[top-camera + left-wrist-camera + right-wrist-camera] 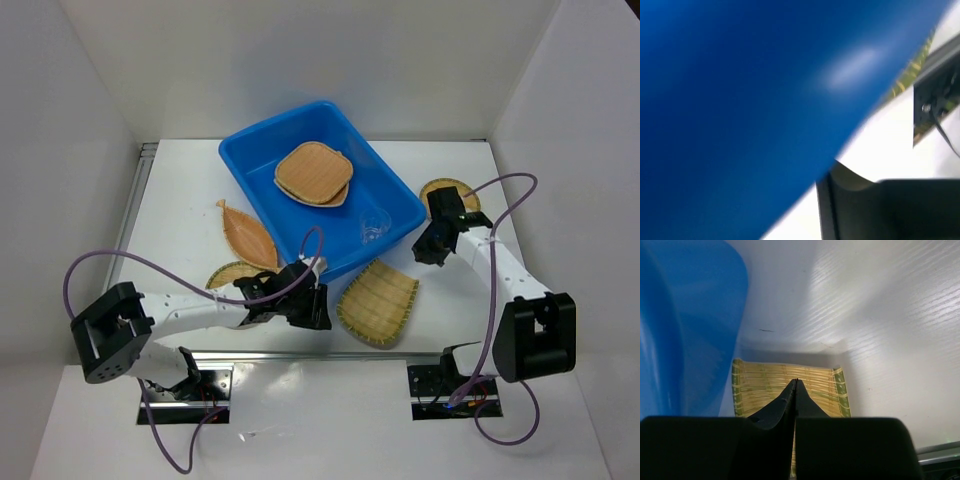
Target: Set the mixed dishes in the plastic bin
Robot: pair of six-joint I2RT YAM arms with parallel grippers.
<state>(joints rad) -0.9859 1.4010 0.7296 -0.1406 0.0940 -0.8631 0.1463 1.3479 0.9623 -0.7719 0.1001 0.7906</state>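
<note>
The blue plastic bin (pixel 395 190) sits at the table's centre and holds two stacked woven trays (pixel 313 172) and a clear cup (pixel 374 230) at its near right corner. A leaf-shaped tray (pixel 245 232) and a round tray (pixel 230 273) lie left of the bin, a fan-shaped tray (pixel 378 302) lies in front of it, and a small round tray (pixel 452 190) lies to its right. My left gripper (pixel 308 300) is against the bin's near wall (pixel 740 100); only one of its fingers (pixel 850 205) shows. My right gripper (pixel 427 248) (pixel 796 382) is shut and empty above the table just right of the fan-shaped tray (pixel 765 382).
White walls enclose the table on three sides. A metal rail (pixel 300 355) runs along the near edge by the arm bases. The right arm's cable (pixel 500 185) loops over the small round tray. A mounting bracket (pixel 935 105) shows in the left wrist view.
</note>
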